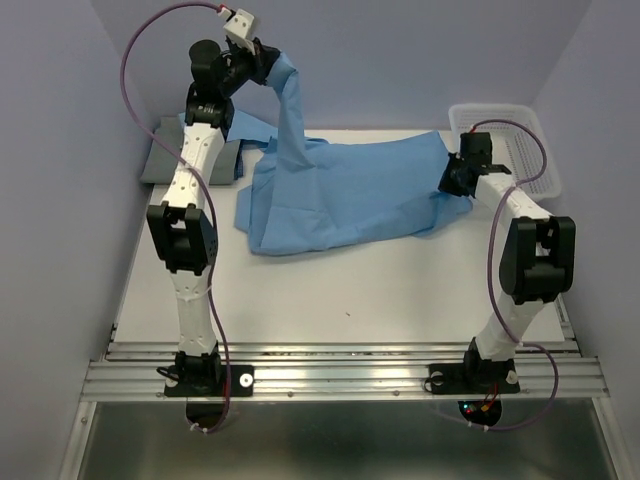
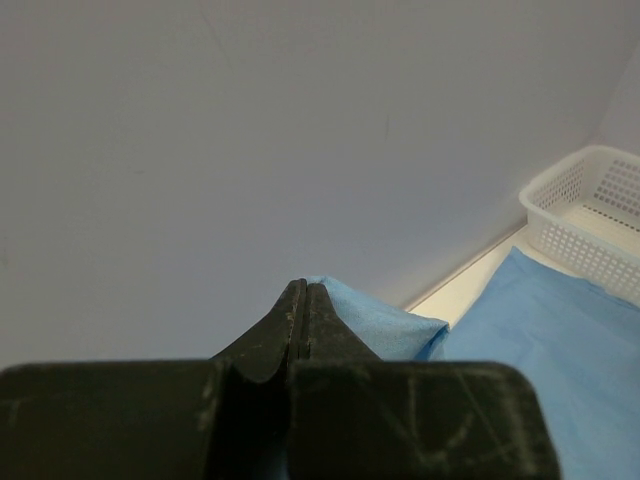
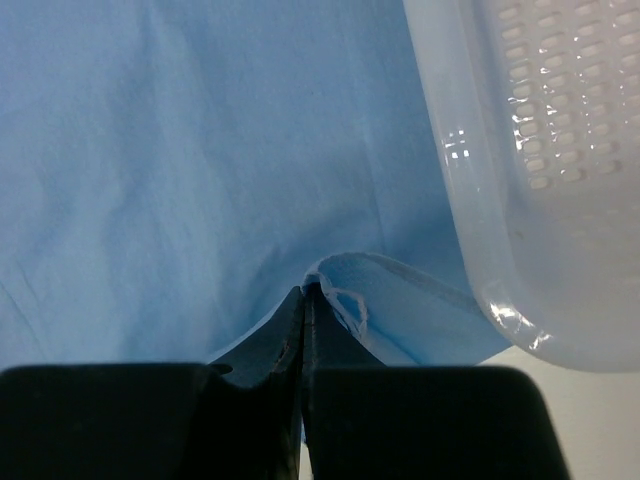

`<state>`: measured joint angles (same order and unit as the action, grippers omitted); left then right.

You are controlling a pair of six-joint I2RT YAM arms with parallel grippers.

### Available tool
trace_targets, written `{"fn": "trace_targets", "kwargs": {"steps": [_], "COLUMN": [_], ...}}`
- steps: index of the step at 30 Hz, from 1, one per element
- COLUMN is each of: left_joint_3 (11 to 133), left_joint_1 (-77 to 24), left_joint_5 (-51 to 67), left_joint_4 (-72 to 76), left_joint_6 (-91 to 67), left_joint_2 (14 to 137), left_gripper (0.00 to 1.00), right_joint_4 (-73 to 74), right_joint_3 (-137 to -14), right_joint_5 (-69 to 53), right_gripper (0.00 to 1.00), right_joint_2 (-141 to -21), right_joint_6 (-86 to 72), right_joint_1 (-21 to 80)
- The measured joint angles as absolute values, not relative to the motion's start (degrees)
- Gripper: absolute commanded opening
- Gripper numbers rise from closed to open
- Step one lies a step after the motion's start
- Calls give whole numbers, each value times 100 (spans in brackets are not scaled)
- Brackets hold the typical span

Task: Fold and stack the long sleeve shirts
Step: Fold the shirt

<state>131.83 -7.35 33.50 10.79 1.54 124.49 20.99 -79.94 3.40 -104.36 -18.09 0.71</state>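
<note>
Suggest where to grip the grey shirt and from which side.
Probably its left edge: the grey shirt lies at the back left, and that edge is bare. Its right part seems to run under the blue shirt, so come down from the left with a low pinch. The left gripper and right gripper are both shut on the blue shirt.
</note>
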Motion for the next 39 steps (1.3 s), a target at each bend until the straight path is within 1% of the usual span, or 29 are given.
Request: {"fn": "trace_targets", "kwargs": {"steps": [8, 11, 23, 25, 26, 28, 29, 30, 31, 32, 33, 34, 35, 36, 37, 38, 39], "left_joint_3": [13684, 13699, 13708, 13666, 13635, 13605, 13583, 13546, 13517, 13489, 13432, 13388, 13310, 13249, 13174, 13085, 13004], "left_joint_1": [-733, -711, -663, -659, -655, -642, -637, -624, -604, -593, -565, -550, -526, -508, -489, -471, -454], "left_joint_5": [3402, 3393, 3094, 3039, 3002, 2956, 2945, 2934, 2930, 2930, 2926, 2926, 2917, 2902, 2888, 2880, 2888], "left_joint_4": [2261, 2615, 3273, 3350, 3385, 3463, 3505, 3564, 3605, 3638, 3688, 3715, 3754, 3778, 3791, 3785, 3767], "left_joint_6": [-64, -189, -336, -360, -381, -416, -447, -484, -528, -550, -615, -657, -718, -805, -862, -941, -1024], "left_joint_2": [12912, 13043, 13773, 13832, 13845, 13869, 13869, 13869, 13869, 13869, 13869, 13869, 13869, 13869, 13869, 13869, 13867], "left_gripper": [0, 0, 0, 0, 0, 0, 0, 0, 0, 1, 7, 23, 60, 83, 99, 99, 99], "right_joint_4": [2097, 2091, 1837, 1828, 1806, 1782, 1765, 1743, 1741, 1739, 1741, 1745, 1743, 1737, 1732, 1739, 1750], "right_joint_3": [-8184, -8272, -8578, -8739, -8781, -8912, -9004, -9056, -9126, -9150, -9185, -9203, -9209, -9212, -9212, -9207, -9198], "right_joint_5": [543, 574, 624, 729, 773, 910, 1007, 1061, 1138, 1162, 1179, 1181, 1190, 1205, 1210, 1221, 1229], "right_gripper": [1, 1, 1, 3, 6, 8, 14, 16, 21, 21, 30, 33, 38, 52, 59, 67, 84], "right_joint_2": [-10691, -10781, -11417, -11579, -11636, -11764, -11856, -11909, -11972, -12003, -12031, -12038, -12038, -12033, -12029, -12016, -11992], "right_joint_6": [-1793, -1796, -1796, -1793, -1796, -1791, -1769, -1763, -1721, -1704, -1649, -1608, -1559, -1470, -1420, -1337, -1304], "right_joint_1": [71, 71, 102, 128, 134, 178, 202, 228, 263, 281, 325, 353, 405, 456, 499, 561, 652]}}
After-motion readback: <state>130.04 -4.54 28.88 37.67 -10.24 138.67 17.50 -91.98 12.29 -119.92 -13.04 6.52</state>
